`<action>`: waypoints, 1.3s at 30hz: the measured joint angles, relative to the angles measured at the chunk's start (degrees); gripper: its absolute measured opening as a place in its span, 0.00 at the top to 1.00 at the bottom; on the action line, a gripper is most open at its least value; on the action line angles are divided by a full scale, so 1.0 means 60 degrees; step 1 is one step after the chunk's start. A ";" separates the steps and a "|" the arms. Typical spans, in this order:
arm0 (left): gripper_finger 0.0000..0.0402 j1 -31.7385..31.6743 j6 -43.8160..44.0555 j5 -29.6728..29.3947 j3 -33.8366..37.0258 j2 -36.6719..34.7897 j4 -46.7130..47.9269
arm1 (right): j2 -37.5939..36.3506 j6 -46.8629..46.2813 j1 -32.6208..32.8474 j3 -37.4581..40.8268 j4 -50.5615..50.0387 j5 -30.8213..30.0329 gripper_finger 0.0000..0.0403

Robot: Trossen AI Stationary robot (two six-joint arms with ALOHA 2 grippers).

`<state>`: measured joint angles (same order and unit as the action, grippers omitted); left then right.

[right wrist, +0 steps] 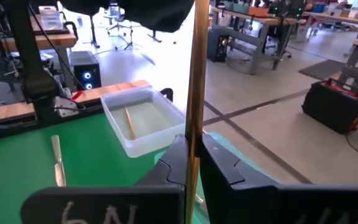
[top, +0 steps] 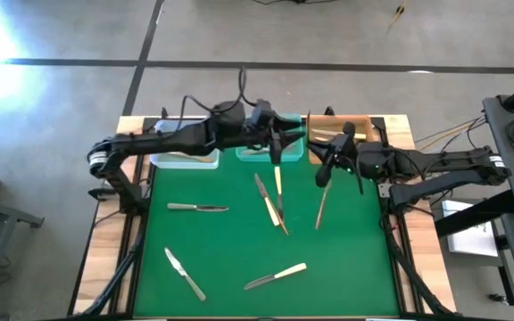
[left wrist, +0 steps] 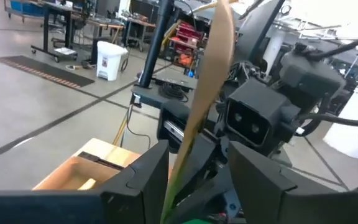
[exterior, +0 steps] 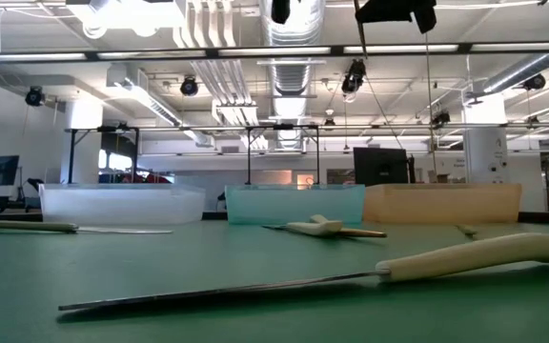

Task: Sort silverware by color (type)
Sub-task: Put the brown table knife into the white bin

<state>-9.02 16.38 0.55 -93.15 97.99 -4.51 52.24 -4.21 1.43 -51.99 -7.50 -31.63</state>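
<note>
High view: the table [top: 239, 241] carries a green mat with wooden edges, and both dark arms reach in over its far side. Along that far edge stand three bins in a row: a clear bin [top: 184, 157] on the left, a teal bin [top: 259, 152] in the middle and an amber bin [top: 328, 134] on the right.

The left pincer [top: 276, 152] hangs above the mat just in front of the teal bin, part open and empty; in the left wrist view the gold utensil in the right pincer rises beyond the two dark fingers [left wrist: 138, 177].

The right pincer [top: 328, 169] is near the amber bin, gripping a gold utensil [top: 322, 203] that stands upright; the right wrist view shows its thin gold shaft [right wrist: 197, 74] squeezed upright between the fingers.

Loose silverware lies on the mat: a silver knife [top: 197, 208] at the left, a crossed pair [top: 270, 205] near the middle, another silver knife [top: 185, 274] at the near left, and a cream-handled knife [top: 276, 276] at the near middle, which fills the foreground of the low view [exterior: 351, 276].
</note>
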 joint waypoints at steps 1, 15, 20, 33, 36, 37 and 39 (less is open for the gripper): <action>0.63 0.0035 0.0004 -0.0003 -0.0129 0.0085 0.0155 | 0.0016 0.0073 0.0003 0.0000 0.0055 -0.0007 0.97; 0.63 0.0184 -0.1282 -0.1107 -0.3775 0.1654 0.4327 | 0.0042 0.0268 0.0007 0.0004 0.0399 -0.0239 0.97; 0.63 0.0191 -0.1759 -0.1664 -0.5498 0.2573 0.5885 | 0.0031 0.0478 0.0004 0.0004 0.0617 -0.0297 0.97; 0.97 0.0253 -0.1766 -0.1887 -0.6168 0.3222 0.6881 | 0.0086 0.0539 0.0004 0.0018 0.0548 -0.0363 0.97; 0.98 0.0275 -0.2059 -0.1924 -0.6531 0.3229 0.7109 | 0.0082 0.0525 0.0007 0.0002 0.0617 -0.0368 0.97; 0.98 0.0281 -0.2124 -0.1911 -0.6630 0.3229 0.7166 | 0.0079 0.0514 0.0011 -0.0021 0.0684 -0.0358 0.97; 0.98 0.0277 -0.2184 -0.1930 -0.6890 0.3229 0.7440 | 0.0064 0.0511 0.0011 -0.0029 0.0714 -0.0258 0.96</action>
<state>-7.36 3.28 -11.03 -134.49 117.36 40.13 52.62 -1.14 1.50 -52.16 -3.21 -33.17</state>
